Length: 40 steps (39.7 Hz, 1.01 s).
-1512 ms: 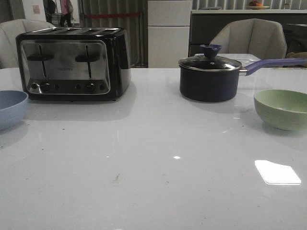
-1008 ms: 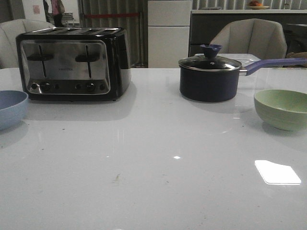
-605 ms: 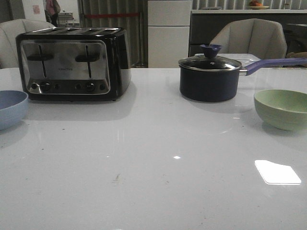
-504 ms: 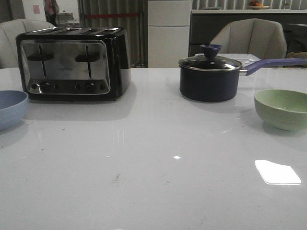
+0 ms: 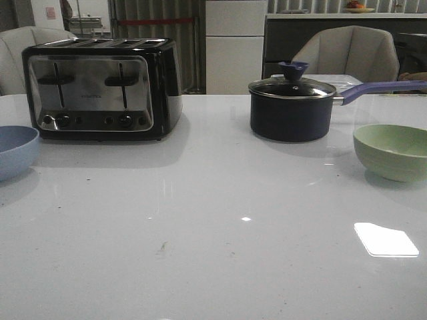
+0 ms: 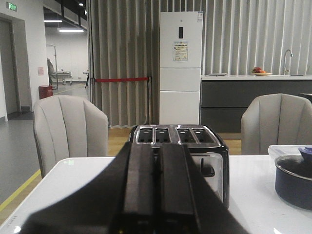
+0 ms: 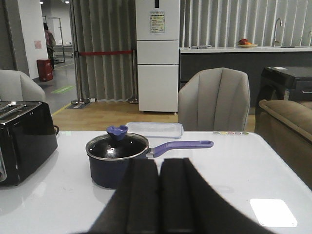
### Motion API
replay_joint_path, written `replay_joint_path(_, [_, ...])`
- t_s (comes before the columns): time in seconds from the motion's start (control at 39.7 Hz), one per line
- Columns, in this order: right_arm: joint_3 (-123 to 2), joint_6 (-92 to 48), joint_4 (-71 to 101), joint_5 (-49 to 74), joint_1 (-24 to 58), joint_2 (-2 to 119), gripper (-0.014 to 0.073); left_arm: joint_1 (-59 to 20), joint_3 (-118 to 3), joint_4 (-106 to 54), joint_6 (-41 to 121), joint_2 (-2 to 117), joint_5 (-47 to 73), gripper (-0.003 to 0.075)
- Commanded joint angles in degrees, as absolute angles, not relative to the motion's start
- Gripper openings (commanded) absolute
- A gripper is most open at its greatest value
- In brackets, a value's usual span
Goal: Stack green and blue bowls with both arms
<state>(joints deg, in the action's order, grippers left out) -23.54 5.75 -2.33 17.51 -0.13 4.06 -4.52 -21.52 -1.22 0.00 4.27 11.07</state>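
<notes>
Nothing on the white table (image 5: 213, 253) has moved. Blue bowl (image 5: 15, 151) sits at 9 o'clock, green bowl (image 5: 392, 151) at 3 o'clock, well apart. Left gripper (image 6: 157, 187) and right gripper (image 7: 159, 195) both show fingers pressed together, holding nothing.

On the table (image 5: 213, 253), the toaster (image 5: 100, 87) stands at the back left and the saucepan (image 5: 291, 110) at the back right, well apart, its handle (image 5: 380, 87) pointing right. 1 bowl (image 5: 17, 152) sits at the far left edge, in front of the toaster; the other bowl (image 5: 392, 152) sits at the far right, in front of the handle. Behind the table stand 2 chairs (image 5: 347, 53) and a fridge (image 5: 235, 45)
</notes>
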Motion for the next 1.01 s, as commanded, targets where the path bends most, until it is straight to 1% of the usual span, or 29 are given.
replay_joint_path(0.0, [-30.55,5.89,-3.16,17.92,-0.37,9.46,0.0036,-4.59,-28.73,-1.41,-0.33,9.34,11.31,0.0098])
replay_joint_path(0.2, [-38.82,5.89,-3.16,27.52,-0.37,19.88,0.0036,-4.59,-36.66,-1.41,-0.33,19.33,21.47,0.0098])
replay_joint_path(0.53, [-39.2,5.89,-3.16,38.49,-0.37,33.68,0.0036,-4.59,-36.91,-1.41,-0.33,29.97,29.54,0.0098])
replay_joint_path(0.66, [-39.2,5.89,-3.16,41.27,-0.37,37.4,0.0036,-4.59,-36.91,-1.41,-0.33,32.53,30.89,0.0098])
replay_joint_path(0.91, [-39.2,5.89,-3.54,41.41,-0.37,41.99,0.0038,-4.59,-36.91,-1.51,-0.33,36.62,28.36,0.0098])
replay_joint_path(0.98, [-39.2,5.89,-3.99,41.46,-0.37,42.24,0.0054,-4.59,-36.91,-1.51,-0.33,37.59,28.27,0.0104])
